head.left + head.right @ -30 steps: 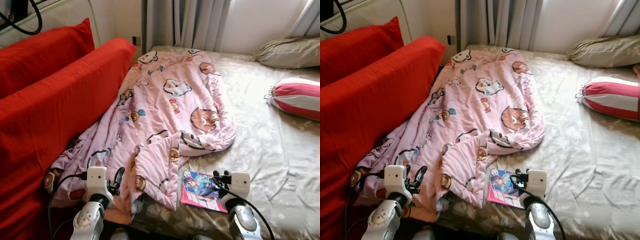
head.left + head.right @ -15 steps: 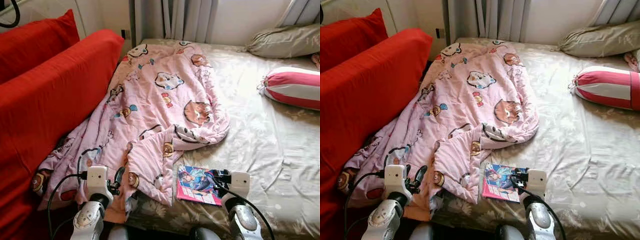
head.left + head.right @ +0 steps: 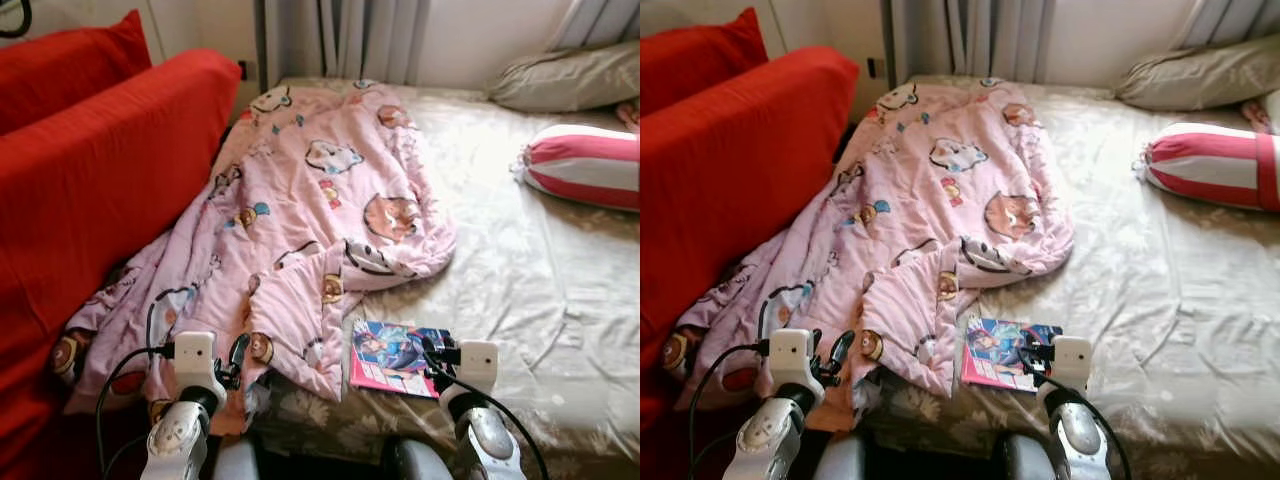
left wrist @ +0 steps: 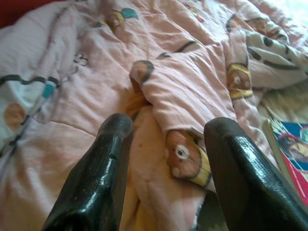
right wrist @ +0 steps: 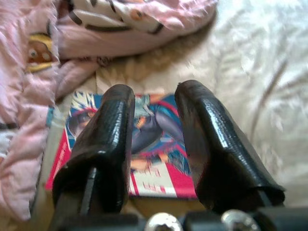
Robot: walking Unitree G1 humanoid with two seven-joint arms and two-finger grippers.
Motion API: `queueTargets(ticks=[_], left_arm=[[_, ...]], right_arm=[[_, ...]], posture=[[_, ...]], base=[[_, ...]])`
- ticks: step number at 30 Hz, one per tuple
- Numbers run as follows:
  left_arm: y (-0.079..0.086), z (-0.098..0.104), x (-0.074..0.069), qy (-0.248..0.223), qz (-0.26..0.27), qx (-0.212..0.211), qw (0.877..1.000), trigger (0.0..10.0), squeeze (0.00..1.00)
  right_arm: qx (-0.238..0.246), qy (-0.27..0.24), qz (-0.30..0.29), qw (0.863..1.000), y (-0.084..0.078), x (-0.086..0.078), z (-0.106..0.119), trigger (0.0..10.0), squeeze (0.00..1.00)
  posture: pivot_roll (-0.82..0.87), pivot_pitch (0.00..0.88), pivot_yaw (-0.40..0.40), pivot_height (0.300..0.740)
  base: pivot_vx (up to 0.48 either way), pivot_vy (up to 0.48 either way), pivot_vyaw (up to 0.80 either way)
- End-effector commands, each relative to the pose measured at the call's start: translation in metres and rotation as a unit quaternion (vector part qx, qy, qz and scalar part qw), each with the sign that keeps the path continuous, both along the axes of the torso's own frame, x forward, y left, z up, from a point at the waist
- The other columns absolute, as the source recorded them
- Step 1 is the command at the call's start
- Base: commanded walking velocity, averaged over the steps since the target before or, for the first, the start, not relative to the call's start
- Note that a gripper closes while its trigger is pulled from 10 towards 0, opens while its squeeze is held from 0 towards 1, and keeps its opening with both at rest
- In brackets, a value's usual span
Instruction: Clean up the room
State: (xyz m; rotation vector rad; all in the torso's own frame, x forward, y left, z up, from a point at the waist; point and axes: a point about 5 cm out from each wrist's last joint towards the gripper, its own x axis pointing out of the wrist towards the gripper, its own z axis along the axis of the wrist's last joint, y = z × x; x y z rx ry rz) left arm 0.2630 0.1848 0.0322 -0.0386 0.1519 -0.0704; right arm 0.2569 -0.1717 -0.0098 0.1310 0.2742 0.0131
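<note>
**Comic book lies at the foot of the bed, both grippers spread above the bedding**

Comic book (image 3: 393, 358) lies flat on the beige bed sheet (image 3: 530, 270) in the left eye view, its left edge just beside the rumpled pink blanket (image 3: 310, 210). Red cushions (image 3: 100, 170) stand along the left; a striped bolster (image 3: 585, 165) and a beige pillow (image 3: 570, 78) lie at the far right. The left gripper (image 3: 234, 358) hovers over the blanket's near edge, the right gripper (image 3: 432, 356) at the book's near corner.

Left wrist view: the left gripper (image 4: 166, 130) is released, fingers (image 4: 98, 178) apart over a blanket fold.

Right wrist view: the right gripper (image 5: 154, 98) is released too, fingers (image 5: 103, 139) apart above the book's cover (image 5: 154, 168), holding nothing.
</note>
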Motion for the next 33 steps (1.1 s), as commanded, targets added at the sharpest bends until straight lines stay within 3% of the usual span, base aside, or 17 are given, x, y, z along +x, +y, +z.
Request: queueTargets(ticks=[1,16,18,30,33], left_arm=[[0.001,-0.004,-0.004,0.012,0.003,-0.001,1.000,10.0,0.00],[-0.002,-0.005,-0.004,0.013,-0.004,-0.001,1.000,10.0,0.00],[-0.002,-0.005,-0.004,0.012,-0.002,-0.001,1.000,10.0,0.00],[-0.001,-0.002,-0.005,0.007,-0.002,-0.007,1.000,10.0,0.00],[-0.001,-0.003,-0.005,0.007,-0.002,-0.006,1.000,10.0,0.00]], right_arm=[[0.001,-0.008,0.001,1.000,-0.001,0.003,0.003,10.0,0.00],[-0.005,0.018,0.011,1.000,0.000,0.001,-0.003,10.0,0.00],[-0.004,0.003,0.012,1.000,0.000,0.000,-0.001,10.0,0.00],[-0.015,0.030,0.005,0.999,-0.001,-0.003,-0.007,10.0,0.00],[-0.018,0.038,0.009,0.999,0.000,-0.002,-0.009,10.0,0.00]], posture=[[0.07,0.091,-0.029,0.622],[0.07,0.075,-0.024,0.607],[0.07,0.079,-0.025,0.602],[0.07,0.112,-0.024,0.602],[0.07,0.118,-0.024,0.582]], base=[[0.000,0.000,0.00],[0.000,0.000,0.00],[0.000,0.000,0.00],[0.000,0.000,0.00],[0.000,0.000,0.00]])
